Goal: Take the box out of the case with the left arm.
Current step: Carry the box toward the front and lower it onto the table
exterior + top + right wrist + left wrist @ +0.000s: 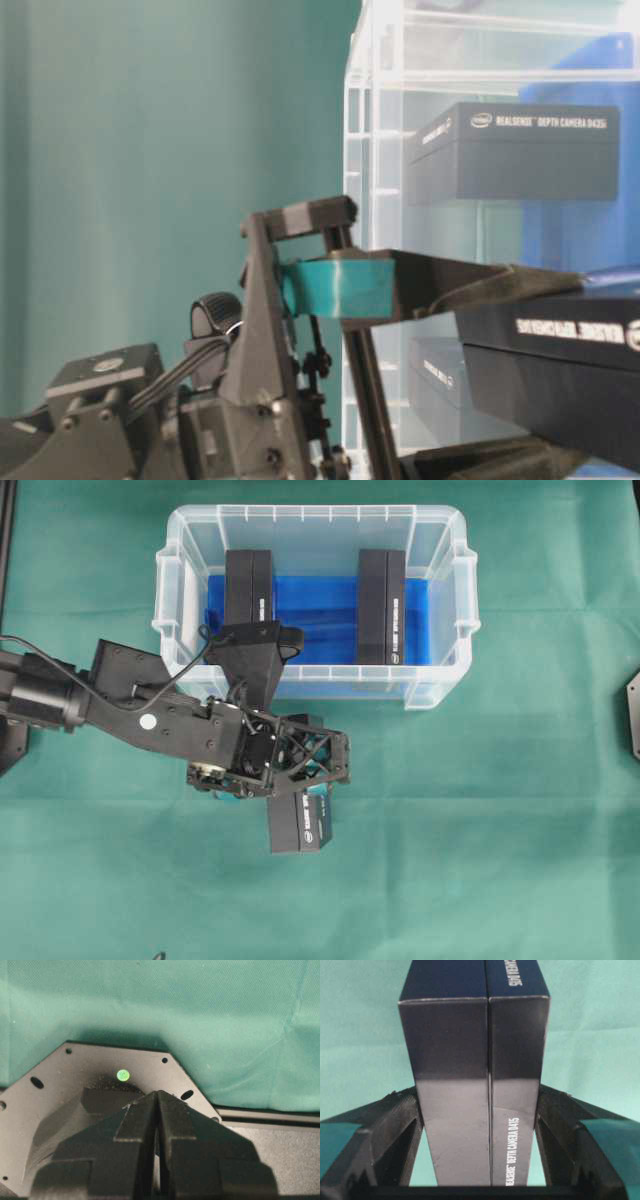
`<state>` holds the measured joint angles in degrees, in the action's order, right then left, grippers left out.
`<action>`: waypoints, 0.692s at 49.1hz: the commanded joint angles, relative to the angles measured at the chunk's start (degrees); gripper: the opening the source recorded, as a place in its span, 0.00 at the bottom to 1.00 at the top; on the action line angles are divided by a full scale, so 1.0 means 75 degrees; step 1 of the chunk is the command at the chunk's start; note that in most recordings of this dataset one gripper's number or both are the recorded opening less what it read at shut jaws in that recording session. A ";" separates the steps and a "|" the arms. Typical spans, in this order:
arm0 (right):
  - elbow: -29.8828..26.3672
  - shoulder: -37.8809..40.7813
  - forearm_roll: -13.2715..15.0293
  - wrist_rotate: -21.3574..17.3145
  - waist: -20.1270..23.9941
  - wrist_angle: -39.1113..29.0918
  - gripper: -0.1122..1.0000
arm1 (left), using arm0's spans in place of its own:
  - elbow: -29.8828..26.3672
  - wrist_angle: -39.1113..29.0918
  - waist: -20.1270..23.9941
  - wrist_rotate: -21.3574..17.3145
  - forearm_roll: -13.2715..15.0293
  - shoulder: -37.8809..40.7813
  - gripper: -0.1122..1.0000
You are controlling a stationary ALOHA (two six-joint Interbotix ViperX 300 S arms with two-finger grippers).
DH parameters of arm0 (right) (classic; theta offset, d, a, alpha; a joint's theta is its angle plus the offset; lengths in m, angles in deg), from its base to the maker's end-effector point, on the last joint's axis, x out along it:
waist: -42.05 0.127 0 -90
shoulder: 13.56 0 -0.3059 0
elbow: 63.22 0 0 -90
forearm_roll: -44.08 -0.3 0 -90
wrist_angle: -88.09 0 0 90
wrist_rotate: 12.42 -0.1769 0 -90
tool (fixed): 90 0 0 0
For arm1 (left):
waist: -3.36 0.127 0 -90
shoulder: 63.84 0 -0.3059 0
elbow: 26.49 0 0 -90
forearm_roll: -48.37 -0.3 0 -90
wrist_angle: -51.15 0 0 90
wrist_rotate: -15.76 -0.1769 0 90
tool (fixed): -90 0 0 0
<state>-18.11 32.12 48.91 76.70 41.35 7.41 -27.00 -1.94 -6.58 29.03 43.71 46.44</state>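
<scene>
My left gripper [303, 802] is shut on a black box [296, 830] marked as a depth camera. It holds the box outside the case [310, 513], over the green cloth in front of the case's near wall. In the left wrist view the box [475, 1075] fills the gap between both fingers [395, 1125], which press its two sides. At table level a black finger [335, 285] lies along the top of the box [560, 370]. Two more black boxes [248, 585] [382, 605] stand on the blue lining inside the case. My right gripper [158, 1097] is shut and holds nothing.
The clear case [375, 150] stands just behind the left arm. The right gripper hangs over a black plate [60, 1090] with a green dot, and a corner of that plate [633, 715] shows at the right edge. Green cloth [480, 860] covers the table.
</scene>
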 commanded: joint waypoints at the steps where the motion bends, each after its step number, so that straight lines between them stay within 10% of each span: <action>1: -0.0188 0.0035 0.0000 -0.0023 -0.0012 -0.0012 0.09 | -0.0082 0.0047 0.0082 -0.0129 0.0000 -0.0152 0.65; 34: -0.0188 0.0023 -0.0012 -0.0023 -0.0012 -0.0012 0.09 | -0.0223 0.0234 0.0387 -0.0973 0.0797 -0.0047 0.65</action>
<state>-18.11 32.12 48.91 76.61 41.35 7.32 -26.73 -0.71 -4.03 21.74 48.37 47.41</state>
